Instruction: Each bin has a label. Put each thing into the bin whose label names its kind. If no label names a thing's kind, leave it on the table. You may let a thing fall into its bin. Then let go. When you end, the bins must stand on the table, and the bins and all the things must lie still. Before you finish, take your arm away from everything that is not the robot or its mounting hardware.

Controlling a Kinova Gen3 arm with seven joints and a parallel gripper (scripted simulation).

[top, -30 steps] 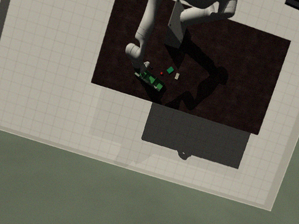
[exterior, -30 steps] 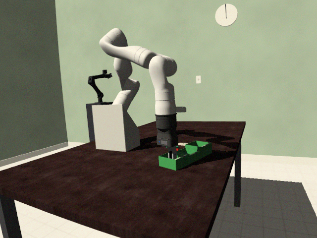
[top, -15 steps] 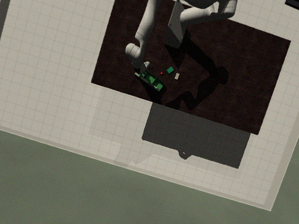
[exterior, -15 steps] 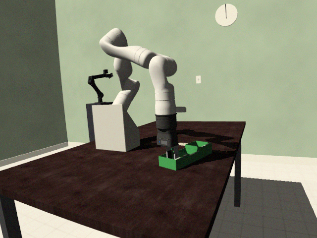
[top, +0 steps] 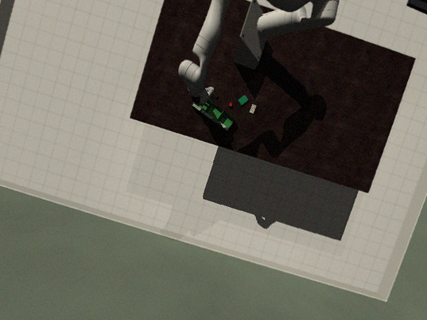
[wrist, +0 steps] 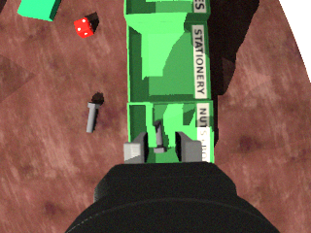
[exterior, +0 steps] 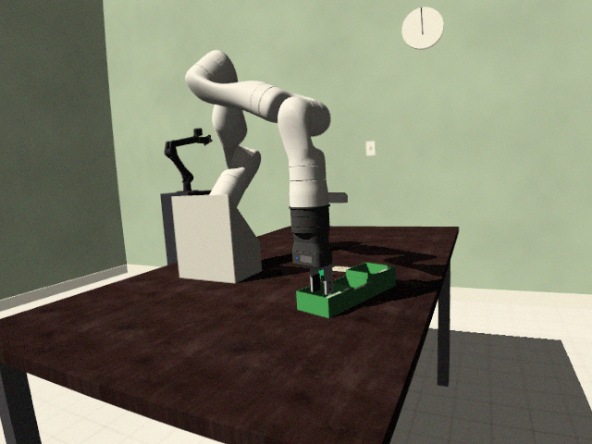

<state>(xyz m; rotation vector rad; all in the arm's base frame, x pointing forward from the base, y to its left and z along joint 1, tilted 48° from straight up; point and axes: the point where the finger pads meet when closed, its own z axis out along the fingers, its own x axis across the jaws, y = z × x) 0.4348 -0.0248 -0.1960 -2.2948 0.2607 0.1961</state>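
Observation:
A green row of three bins (wrist: 169, 58) lies on the dark table; it also shows in the overhead view (top: 215, 114) and the side view (exterior: 346, 288). Its labels read "…ES", "STATIONERY" and "NUT…". My gripper (wrist: 161, 142) is open, low over the nearest "NUT…" bin, as the side view (exterior: 321, 285) also shows. A small grey metal piece (wrist: 158, 138) shows between the parted fingers, inside that bin's outline; I cannot tell if it rests on the bin floor. A grey bolt (wrist: 92, 116), a red die (wrist: 82, 27) and a green block (wrist: 41, 3) lie on the table left of the bins.
A small white piece (top: 252, 107) lies beyond the green block (top: 243, 100) and the red die (top: 231, 104). The arm's white base block (exterior: 210, 236) stands at the back of the table. The table edge runs close along the bins' right side.

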